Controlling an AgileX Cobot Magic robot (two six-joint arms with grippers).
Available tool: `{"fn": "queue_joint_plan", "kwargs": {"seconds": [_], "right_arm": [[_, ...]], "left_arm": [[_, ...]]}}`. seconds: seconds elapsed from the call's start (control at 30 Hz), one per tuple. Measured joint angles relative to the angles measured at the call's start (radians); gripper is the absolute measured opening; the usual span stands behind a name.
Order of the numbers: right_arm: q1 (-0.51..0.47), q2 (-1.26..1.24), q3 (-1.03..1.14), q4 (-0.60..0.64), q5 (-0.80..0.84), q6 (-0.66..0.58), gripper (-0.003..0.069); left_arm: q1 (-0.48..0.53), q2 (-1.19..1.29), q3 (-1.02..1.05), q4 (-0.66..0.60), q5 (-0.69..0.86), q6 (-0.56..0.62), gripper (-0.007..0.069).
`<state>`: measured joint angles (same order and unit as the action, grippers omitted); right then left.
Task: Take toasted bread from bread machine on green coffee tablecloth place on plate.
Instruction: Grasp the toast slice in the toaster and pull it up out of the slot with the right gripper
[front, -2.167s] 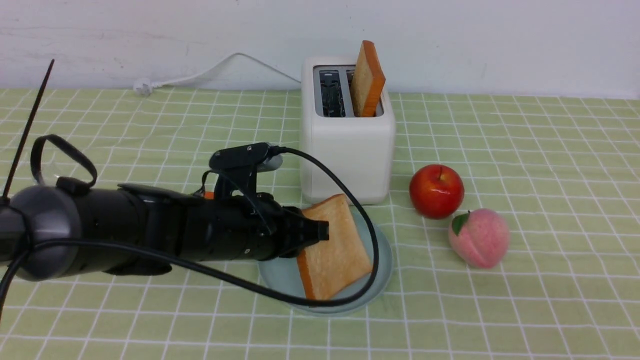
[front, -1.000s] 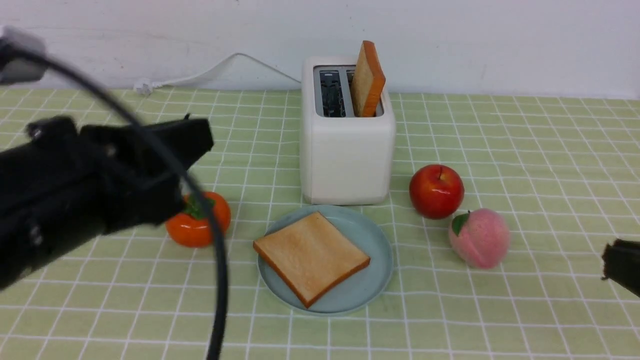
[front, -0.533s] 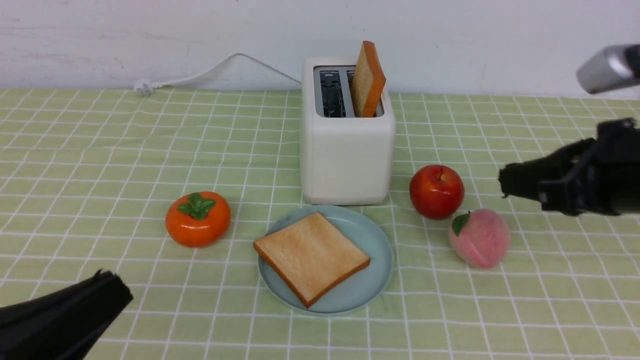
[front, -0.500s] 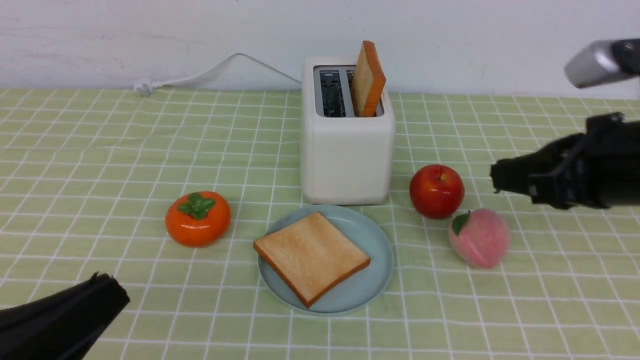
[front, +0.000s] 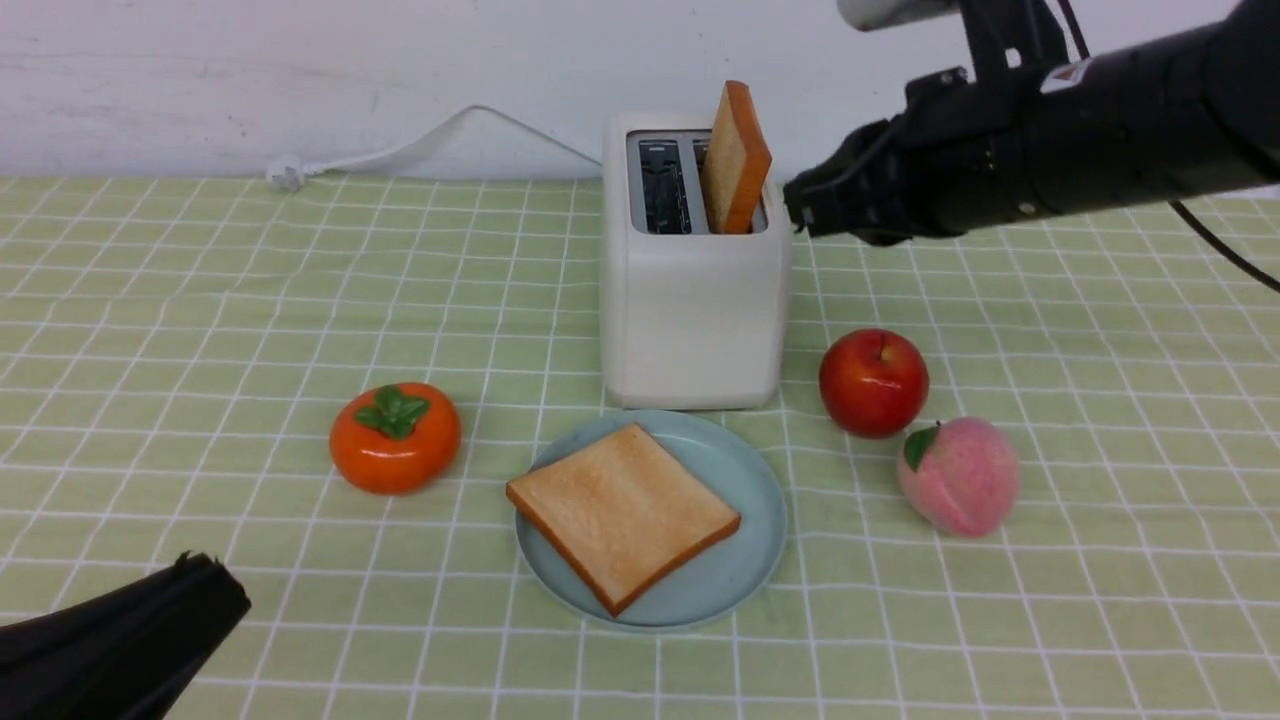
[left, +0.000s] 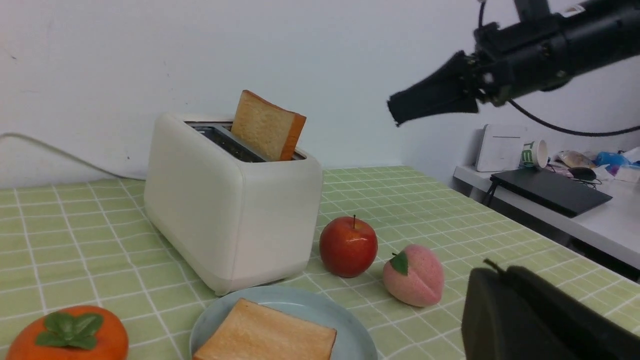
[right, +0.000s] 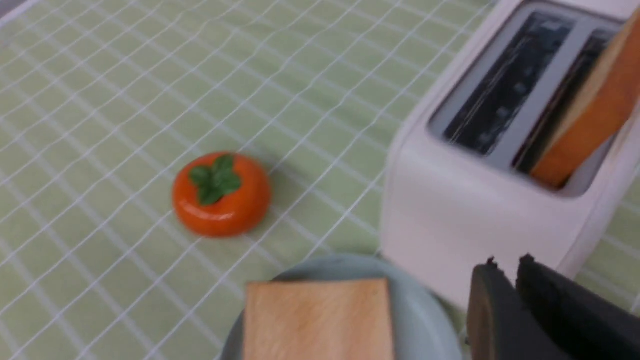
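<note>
The left claw (front: 215, 590), earlier gripping a toasted bread slice (front: 622, 515) over the plate (front: 748, 560), has withdrawn to the lower left corner; the slice now lies flat. The right claw (front: 795, 210) has moved from the right edge to beside the bread machine (front: 690, 320) top.

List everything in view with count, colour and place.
toasted bread: two, golden-tan; one flat on the plate, one upright in the bread machine, right slot
bread machine: one, white; back centre
plate: one, pale blue; in front of the machine
green coffee tablecloth: one, checked; under all
persimmon: one, orange; left of plate
apple: one, red; right of machine
peach: one, pink; beside apple
power cord: one, white; by wall
left fingers: black, shut; near left
right fingers: black, empty; beside upright slice
</note>
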<state>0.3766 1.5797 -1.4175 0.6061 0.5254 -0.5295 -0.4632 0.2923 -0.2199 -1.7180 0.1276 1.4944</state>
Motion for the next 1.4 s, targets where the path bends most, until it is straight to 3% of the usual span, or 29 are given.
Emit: {"fn": "queue_joint_plan", "kwargs": {"seconds": [0.17,0.4,0.53,0.63,0.87,1.27,1.4], "right_arm": [[0.001,0.083,-0.074,-0.027,-0.079,0.013,0.0169],[-0.008,0.213,-0.127,0.001,-0.336,0.027,0.04],[-0.008,0.311,-0.193,0.019,-0.394,0.031,0.0481],[-0.009,0.357,-0.226,0.019,-0.397,0.035,0.0494],[-0.015,0.457,-0.284,0.019,-0.451,0.035,0.0457],[-0.015,0.485,-0.293,0.034,-0.462,0.038,0.0167],[-0.015,0.485,-0.294,0.034,-0.462,0.039,0.0139]], "left_arm": [[0.0,0.0,0.0,0.0,0.003,0.0,-0.0013],[0.0,0.0,0.0,-0.001,0.003,0.0,-0.0013],[0.0,0.0,0.0,-0.001,0.003,0.0,-0.0013],[0.0,0.0,0.0,-0.001,0.003,0.0,-0.0013],[0.0,0.0,0.0,-0.001,0.003,0.003,-0.0013],[0.0,0.0,0.0,-0.001,0.002,0.003,-0.0013],[0.0,0.0,0.0,-0.001,0.002,0.003,-0.0013]]}}
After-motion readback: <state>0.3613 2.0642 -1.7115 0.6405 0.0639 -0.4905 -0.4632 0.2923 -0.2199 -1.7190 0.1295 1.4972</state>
